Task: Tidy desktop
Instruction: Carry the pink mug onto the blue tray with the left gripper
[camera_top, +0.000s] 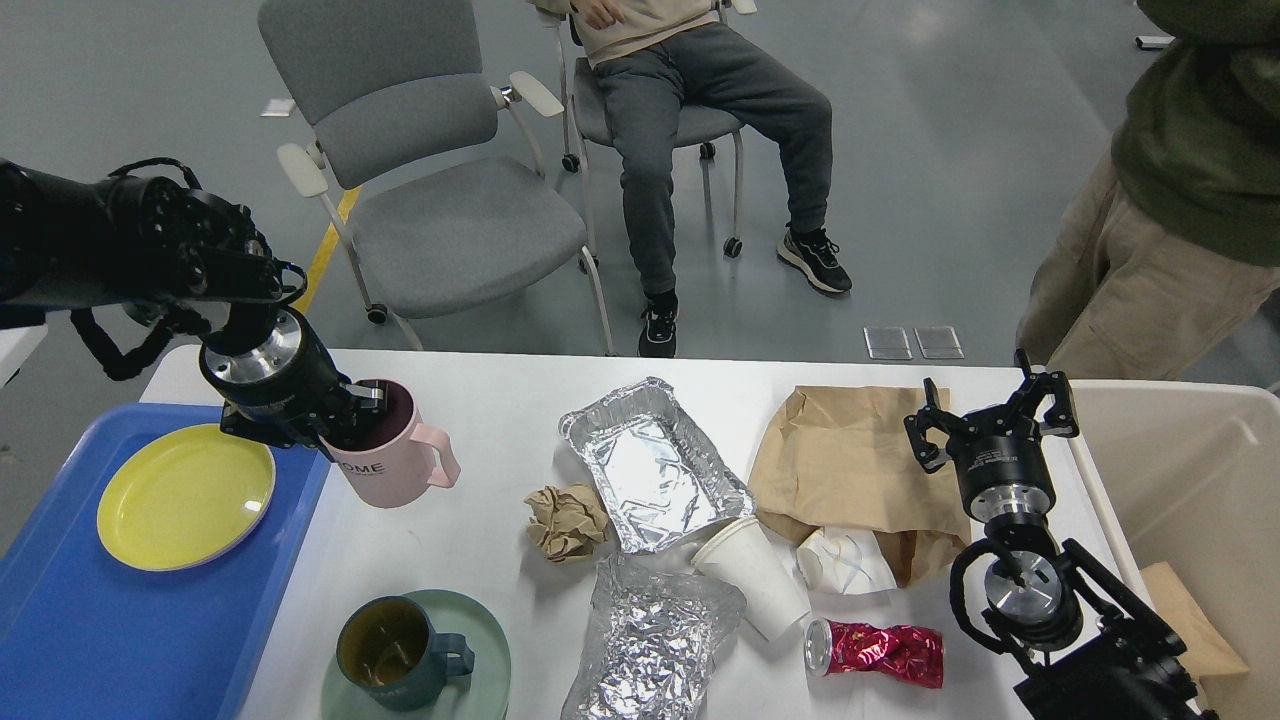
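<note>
Gripping the pink mug (385, 455) at its rim, left gripper (345, 405) hides one finger inside | right gripper (990, 420) spread wide, empty, at 3 o'clock | desktop (480, 540) fills the lower frame, near edge cut off | blue tray (70, 610) at 9 o'clock, partly out of frame.

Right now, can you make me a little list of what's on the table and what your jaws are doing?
left gripper: jaws shut on pink mug
right gripper: jaws open, holding nothing
blue tray: holds yellow plate
green mug: stands on green plate
trash on desktop: foil tray, crumpled foil, paper ball, paper cup, paper bag, crushed red can
beige bin: far right
</note>
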